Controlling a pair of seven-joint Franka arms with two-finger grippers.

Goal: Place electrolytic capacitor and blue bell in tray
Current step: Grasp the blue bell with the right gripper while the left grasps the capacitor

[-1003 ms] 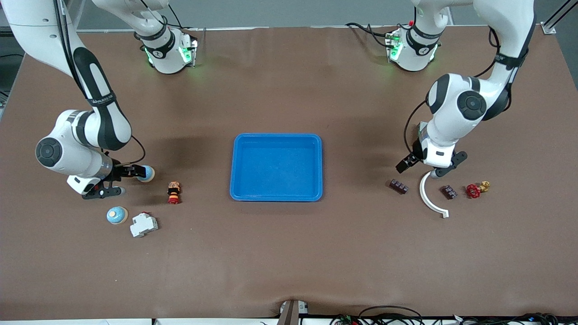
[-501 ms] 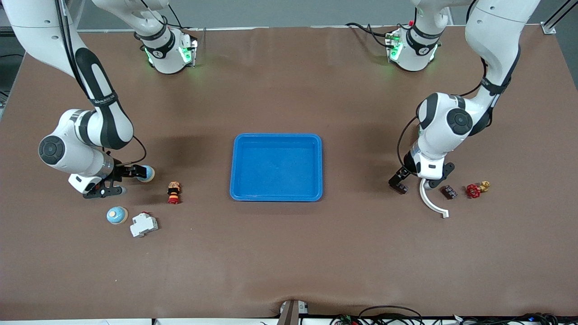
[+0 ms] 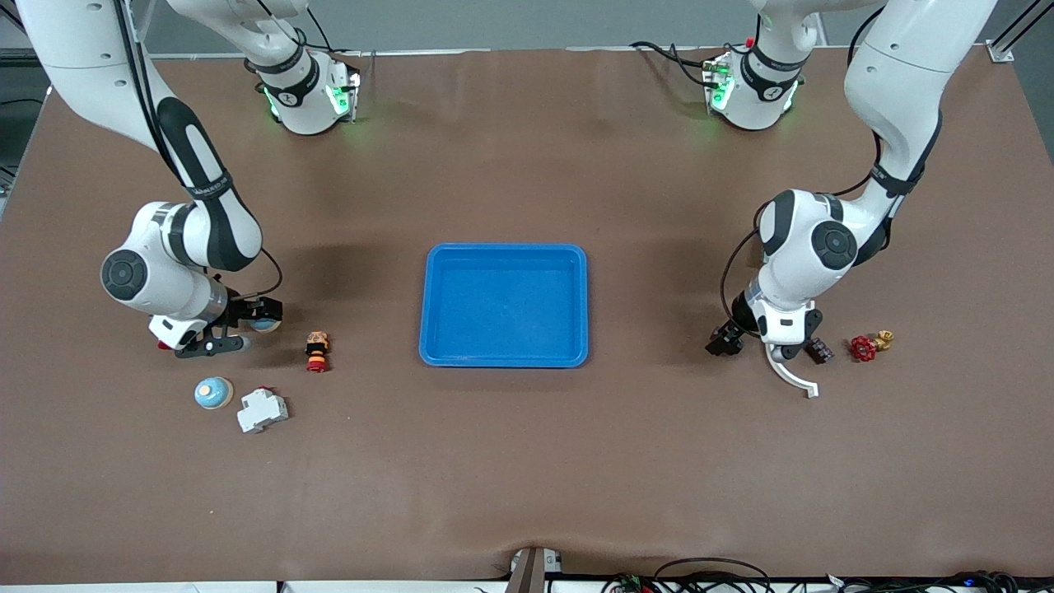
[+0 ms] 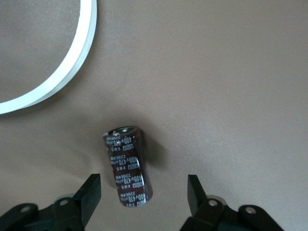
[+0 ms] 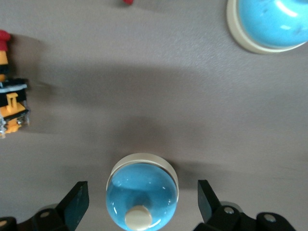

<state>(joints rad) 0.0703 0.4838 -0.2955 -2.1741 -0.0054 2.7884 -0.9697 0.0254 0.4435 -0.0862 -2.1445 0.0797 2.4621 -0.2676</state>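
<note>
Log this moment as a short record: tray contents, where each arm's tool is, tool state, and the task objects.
tray: nothing in it
left tool: low over the capacitor, fingers open on either side, not gripping
capacitor: lying on the table beside the white curved strip
right tool: open, straddling a blue bell, not gripping
second blue bell: on the table, nearer the front camera

I see bare counter (image 3: 510,461) all round the tray (image 3: 504,247); a white arc (image 3: 782,372) crowds the capacitor (image 4: 127,166), a button (image 3: 316,350) flanks the bell (image 5: 141,195).
</note>
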